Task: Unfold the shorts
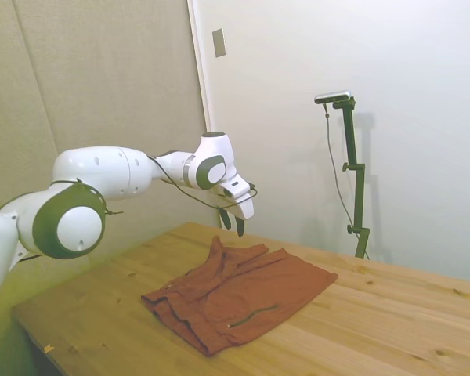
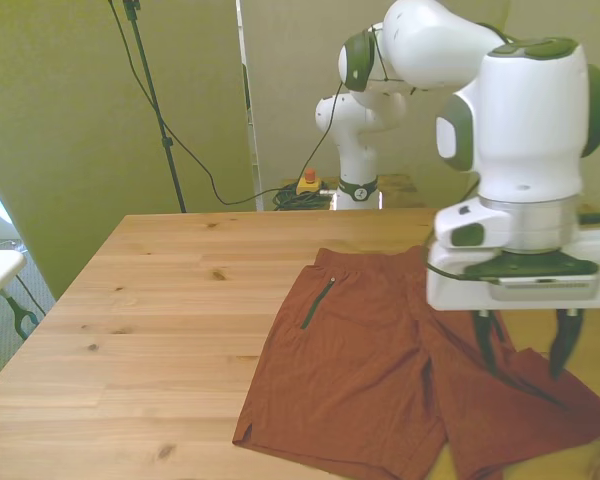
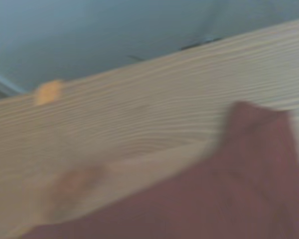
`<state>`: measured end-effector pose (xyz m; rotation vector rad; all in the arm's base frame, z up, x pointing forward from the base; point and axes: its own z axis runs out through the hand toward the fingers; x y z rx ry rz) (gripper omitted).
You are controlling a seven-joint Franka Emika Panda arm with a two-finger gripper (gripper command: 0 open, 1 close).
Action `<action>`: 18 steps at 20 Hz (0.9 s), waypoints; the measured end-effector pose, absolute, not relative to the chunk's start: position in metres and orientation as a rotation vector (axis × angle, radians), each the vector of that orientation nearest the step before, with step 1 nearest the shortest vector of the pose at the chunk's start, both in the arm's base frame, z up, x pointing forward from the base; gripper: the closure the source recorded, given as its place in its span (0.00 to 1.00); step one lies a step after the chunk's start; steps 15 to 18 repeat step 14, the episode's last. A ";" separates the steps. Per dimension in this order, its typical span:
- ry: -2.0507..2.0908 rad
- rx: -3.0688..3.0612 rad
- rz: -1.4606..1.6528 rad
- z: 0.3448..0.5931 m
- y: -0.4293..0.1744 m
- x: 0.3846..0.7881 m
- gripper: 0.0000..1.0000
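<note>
Shorts [image 2: 380, 385] are seen spread nearly flat on the wooden table [image 2: 160, 310], waistband toward 12 o'clock in the front view, both legs fanned toward 6. One dark pocket zip [image 2: 318, 302] is shown at approx 10 o'clock of the garment's middle. In the side view a small peak of fabric [image 1: 217, 249] is raised at the far edge, directly under the gripper [image 1: 233, 222]; the rest of the cloth lies low w/ soft ripples. That peak is judged to be there because the cloth was pinched at that spot, tho this cannot be confirmed.

Gripper [image 2: 525, 345] is held above the shorts, at approx 3 o'clock of the garment in the front view. Fingers [image 2: 488, 345] are parted moderately, pointed down, nothing held between them; no contact w/ fabric is visible in the side view. In the wrist view blurred table grain and a rust corner of the shorts [image 3: 249, 164] are shown.

Task is judged mostly done: no folded-over layer is evident, only the small raised bit at the edge.
</note>
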<state>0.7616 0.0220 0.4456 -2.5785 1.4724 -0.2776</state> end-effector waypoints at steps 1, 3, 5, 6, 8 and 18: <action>1.444 -2.620 -0.267 0.447 0.013 0.753 0.00; 1.365 -2.686 -0.215 0.452 0.003 0.734 0.00; 1.305 -2.725 -0.179 0.459 -0.007 0.714 0.00; 1.285 -2.738 -0.161 0.463 -0.011 0.703 0.00; 1.256 -2.756 -0.133 0.471 -0.022 0.680 0.00; 1.223 -2.776 -0.065 0.483 -0.058 0.601 0.00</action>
